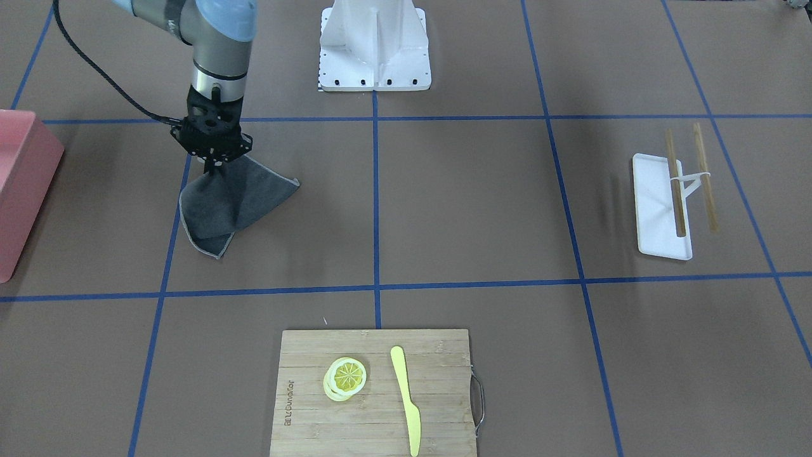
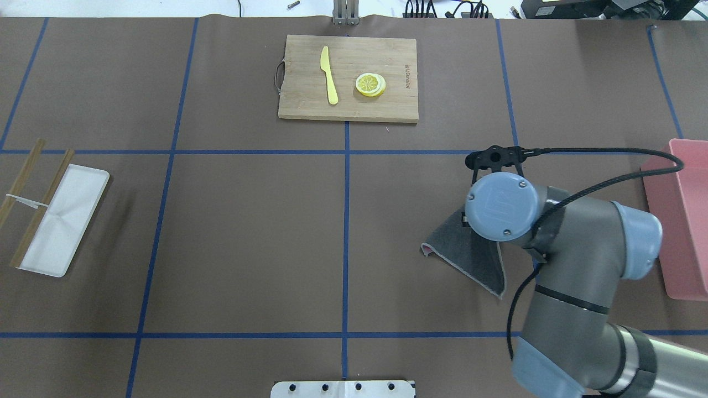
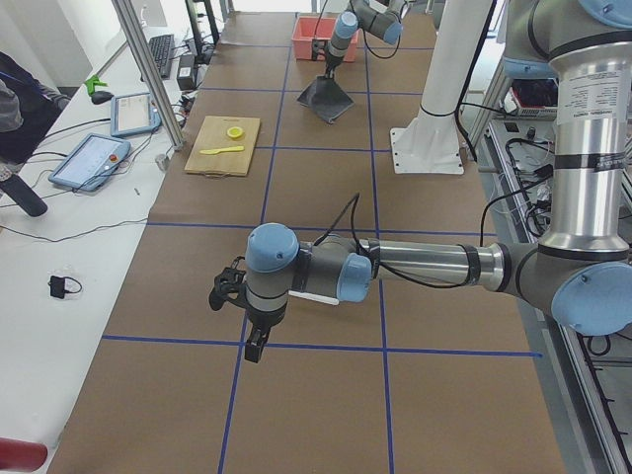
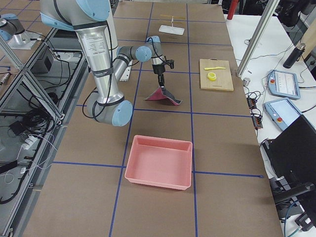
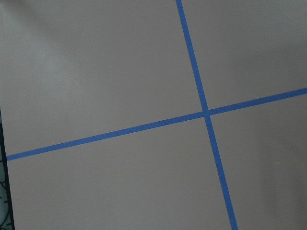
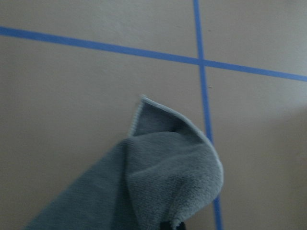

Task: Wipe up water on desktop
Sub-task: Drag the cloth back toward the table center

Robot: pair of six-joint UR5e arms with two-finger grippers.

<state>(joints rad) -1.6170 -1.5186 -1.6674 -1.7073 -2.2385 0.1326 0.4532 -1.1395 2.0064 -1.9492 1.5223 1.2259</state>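
Note:
A grey cloth [image 1: 228, 203] hangs from my right gripper [image 1: 210, 166], which is shut on its top corner; the cloth's lower folds rest on the brown desktop [image 1: 469, 203]. From overhead the wrist covers the gripper, and the cloth [image 2: 470, 254] spreads beneath it. The right wrist view shows the cloth [image 6: 163, 182] draped over a blue tape line. I can make out no water on the desktop. My left gripper [image 3: 255, 346] hovers low over the near end of the table; I cannot tell if it is open or shut.
A pink bin [image 1: 22, 184] stands beside the cloth on the table. A bamboo cutting board [image 1: 317, 412] carries lemon slices [image 1: 346, 377] and a yellow knife [image 1: 406, 400]. A white tray [image 1: 653, 216] with chopsticks [image 1: 675, 190] lies at the opposite end.

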